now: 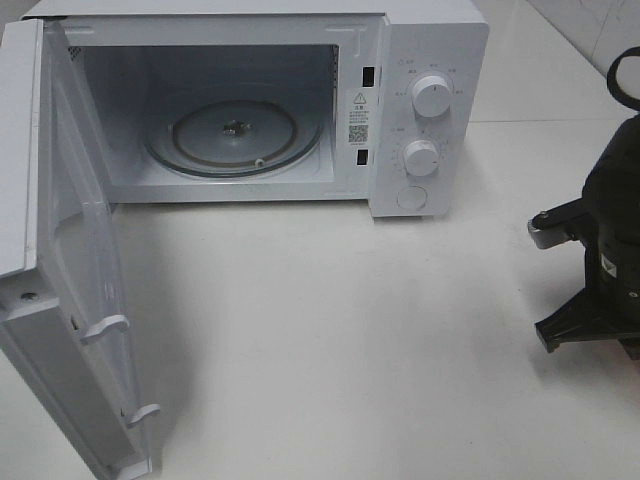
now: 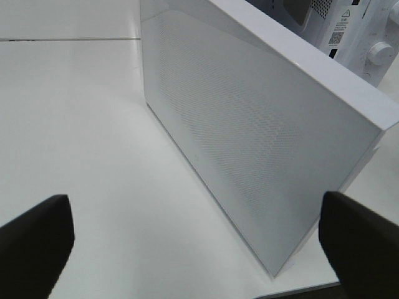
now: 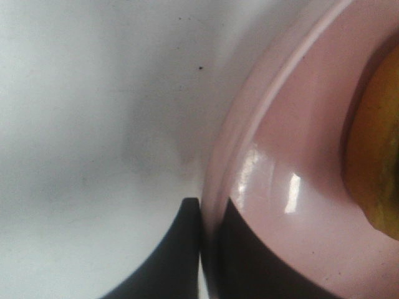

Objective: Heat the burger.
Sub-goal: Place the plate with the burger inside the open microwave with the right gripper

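In the right wrist view, only a golden-brown edge of the burger (image 3: 377, 156) shows. It sits on a round pink plate (image 3: 299, 156) on the white table. My right gripper (image 3: 209, 249) is shut on the plate's rim, with one dark finger (image 3: 177, 255) outside the rim and the other over the plate's inner face. In the exterior high view the right arm (image 1: 610, 240) is at the far right edge; only a sliver of the plate shows there, and the burger is out of that view. My left gripper (image 2: 196, 230) is open and empty, close to the outer face of the microwave door (image 2: 249, 131).
The white microwave (image 1: 430, 60) stands at the back of the white table (image 1: 350, 330). Its door (image 1: 70, 250) is swung wide open to the left. The glass turntable (image 1: 235, 135) inside is bare. Two dials (image 1: 432, 97) are on its right panel.
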Controlling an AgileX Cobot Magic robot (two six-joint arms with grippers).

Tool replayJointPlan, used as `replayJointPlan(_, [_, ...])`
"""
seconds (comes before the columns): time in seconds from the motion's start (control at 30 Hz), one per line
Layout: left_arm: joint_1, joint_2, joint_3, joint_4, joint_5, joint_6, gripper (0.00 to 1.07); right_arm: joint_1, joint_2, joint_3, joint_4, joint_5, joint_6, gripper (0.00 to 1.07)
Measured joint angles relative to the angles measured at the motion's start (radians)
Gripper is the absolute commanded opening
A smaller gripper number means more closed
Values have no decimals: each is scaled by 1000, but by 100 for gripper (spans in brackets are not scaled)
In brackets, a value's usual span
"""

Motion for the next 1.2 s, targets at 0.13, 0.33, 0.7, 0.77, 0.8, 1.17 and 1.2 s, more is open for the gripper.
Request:
replayJointPlan(0.13, [0,0,0,0,0,0,100,19,-23,1,-2,13,0,0])
replayJointPlan(0.33, [0,0,0,0,0,0,100,33,-78,60,0,21,11,0])
replayJointPlan(0.7, [0,0,0,0,0,0,100,143,-170,109,17,62,37,0])
replayJointPlan(0.77, [0,0,0,0,0,0,100,151,-174,110,18,67,39,0])
replayJointPlan(0.8, [0,0,0,0,0,0,100,151,-174,110,18,67,39,0])
replayJointPlan(1.17, [0,0,0,0,0,0,100,270,-220,145,23,81,40,1])
replayJointPlan(1.2, [0,0,0,0,0,0,100,293,-222,145,25,82,40,1])
